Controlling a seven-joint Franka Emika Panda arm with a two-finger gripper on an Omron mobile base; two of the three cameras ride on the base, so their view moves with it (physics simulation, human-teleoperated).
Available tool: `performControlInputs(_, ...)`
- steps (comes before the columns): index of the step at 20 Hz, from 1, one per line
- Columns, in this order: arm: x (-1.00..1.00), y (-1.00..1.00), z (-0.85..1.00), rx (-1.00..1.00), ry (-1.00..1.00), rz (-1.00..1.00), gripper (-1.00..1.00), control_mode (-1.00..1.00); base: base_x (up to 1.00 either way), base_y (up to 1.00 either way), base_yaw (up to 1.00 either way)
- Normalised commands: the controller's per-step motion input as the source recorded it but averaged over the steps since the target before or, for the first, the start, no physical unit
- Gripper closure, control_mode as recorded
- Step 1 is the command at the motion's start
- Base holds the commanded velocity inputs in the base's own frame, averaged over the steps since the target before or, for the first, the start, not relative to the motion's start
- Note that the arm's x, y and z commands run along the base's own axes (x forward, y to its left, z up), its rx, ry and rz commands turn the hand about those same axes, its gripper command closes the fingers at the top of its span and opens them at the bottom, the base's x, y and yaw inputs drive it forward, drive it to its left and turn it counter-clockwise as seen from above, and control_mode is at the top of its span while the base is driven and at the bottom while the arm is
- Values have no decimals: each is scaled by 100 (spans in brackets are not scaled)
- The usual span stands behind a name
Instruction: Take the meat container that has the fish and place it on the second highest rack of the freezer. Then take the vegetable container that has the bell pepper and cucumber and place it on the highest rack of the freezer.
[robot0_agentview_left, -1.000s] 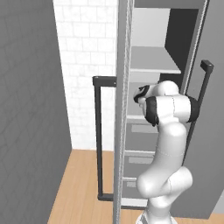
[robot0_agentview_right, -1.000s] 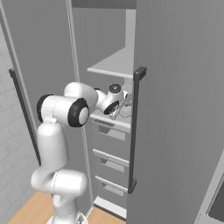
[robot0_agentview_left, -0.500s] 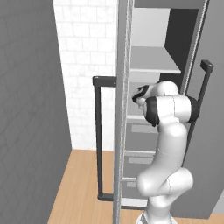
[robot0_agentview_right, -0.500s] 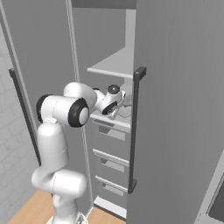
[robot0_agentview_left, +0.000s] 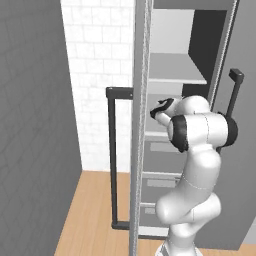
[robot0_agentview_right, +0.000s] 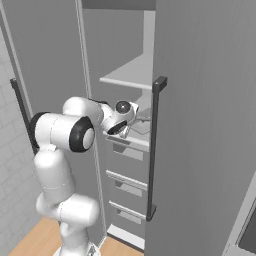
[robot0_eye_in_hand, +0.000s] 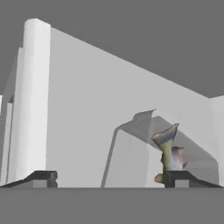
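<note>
The freezer stands open. My gripper reaches in at the second highest rack, below the highest rack. In the hand view my gripper is open, its fingertips wide apart. The pale grey meat container rests on the shelf just ahead of the right fingertip, with the fish inside it. In the right base view the meat container lies on that rack beside the hand. The vegetable container with the bell pepper and cucumber is out of view.
The right freezer door with its black bar handle stands close to the hand. The left door is edge-on, with its handle towards the white brick wall. Drawers sit under the racks. Wooden floor lies below.
The jaws have spread from nearly shut to wide apart, letting go of the meat container on the rack. The arm has begun to draw back from the rack.
</note>
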Motion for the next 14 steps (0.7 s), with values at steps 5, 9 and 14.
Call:
performControlInputs(5,-90,0,41,0,-12,0,-100,-100,0,0,0)
performControlInputs(9,-99,0,72,0,-4,0,-100,-100,0,0,0)
performControlInputs(14,-84,0,98,0,12,0,-100,-100,0,0,0)
